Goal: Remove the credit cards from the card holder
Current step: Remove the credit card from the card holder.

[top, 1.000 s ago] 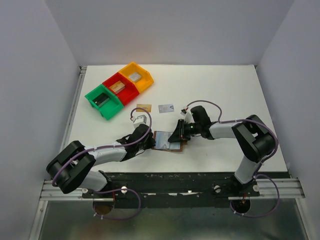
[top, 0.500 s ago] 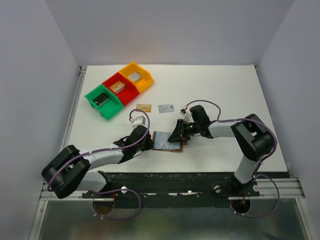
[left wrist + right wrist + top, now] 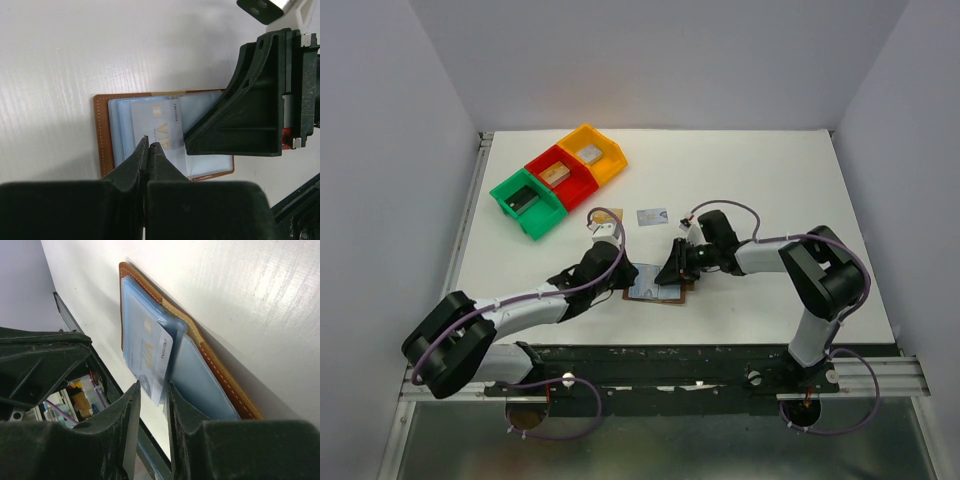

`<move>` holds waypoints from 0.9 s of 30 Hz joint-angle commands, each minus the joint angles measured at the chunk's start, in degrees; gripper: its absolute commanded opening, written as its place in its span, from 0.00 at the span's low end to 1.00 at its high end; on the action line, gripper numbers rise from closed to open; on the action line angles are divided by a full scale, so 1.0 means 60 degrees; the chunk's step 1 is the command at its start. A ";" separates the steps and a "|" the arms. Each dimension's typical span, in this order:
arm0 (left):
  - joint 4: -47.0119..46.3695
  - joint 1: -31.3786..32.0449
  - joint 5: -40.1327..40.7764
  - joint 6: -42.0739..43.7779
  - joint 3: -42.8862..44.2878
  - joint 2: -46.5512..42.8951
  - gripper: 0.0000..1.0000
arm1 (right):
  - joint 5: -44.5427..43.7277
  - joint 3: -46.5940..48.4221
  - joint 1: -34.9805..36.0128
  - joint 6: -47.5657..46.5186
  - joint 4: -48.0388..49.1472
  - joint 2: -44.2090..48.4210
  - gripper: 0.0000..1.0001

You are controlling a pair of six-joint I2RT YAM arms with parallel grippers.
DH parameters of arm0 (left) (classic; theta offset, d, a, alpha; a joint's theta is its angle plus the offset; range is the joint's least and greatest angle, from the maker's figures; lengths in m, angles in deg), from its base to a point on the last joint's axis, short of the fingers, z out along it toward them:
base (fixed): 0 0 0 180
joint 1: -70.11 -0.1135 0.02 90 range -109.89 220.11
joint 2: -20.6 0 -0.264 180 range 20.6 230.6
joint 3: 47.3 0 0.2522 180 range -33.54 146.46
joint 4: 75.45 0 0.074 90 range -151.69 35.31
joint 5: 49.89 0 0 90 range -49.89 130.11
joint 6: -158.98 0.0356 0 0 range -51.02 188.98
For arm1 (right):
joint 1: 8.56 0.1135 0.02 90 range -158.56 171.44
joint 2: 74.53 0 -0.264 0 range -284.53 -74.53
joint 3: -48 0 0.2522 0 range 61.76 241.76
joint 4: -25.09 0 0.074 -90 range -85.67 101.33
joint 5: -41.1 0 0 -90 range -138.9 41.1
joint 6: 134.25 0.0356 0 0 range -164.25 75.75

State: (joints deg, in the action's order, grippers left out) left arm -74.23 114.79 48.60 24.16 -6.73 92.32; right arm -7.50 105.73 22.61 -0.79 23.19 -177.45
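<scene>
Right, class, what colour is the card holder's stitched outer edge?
The card holder edge is tan-brown, clearest in the right wrist view.

On the silvery light-blue plastic card (image 3: 159, 131) lying on the open brown leather card holder (image 3: 102, 135), the large gold letters "VIP" are printed. Along the card's edge near the holder's middle, a small dark word beginning "CRE" is printed; its other letters cannot be read. The print on the second silvery card (image 3: 652, 216), beyond the holder, cannot be read.
</scene>
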 commanded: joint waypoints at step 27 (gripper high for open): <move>0.0581 -0.0021 -0.0082 -0.0294 0.0469 0.1977 0.00 | 0.0759 -0.0091 0.0048 0.1047 0.1993 -0.0792 0.36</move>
State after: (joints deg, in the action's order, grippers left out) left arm -73.88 114.79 47.22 22.63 -3.63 102.38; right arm -5.62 105.75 22.59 3.10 29.94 -180.42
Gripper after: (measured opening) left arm 0.026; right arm 0.354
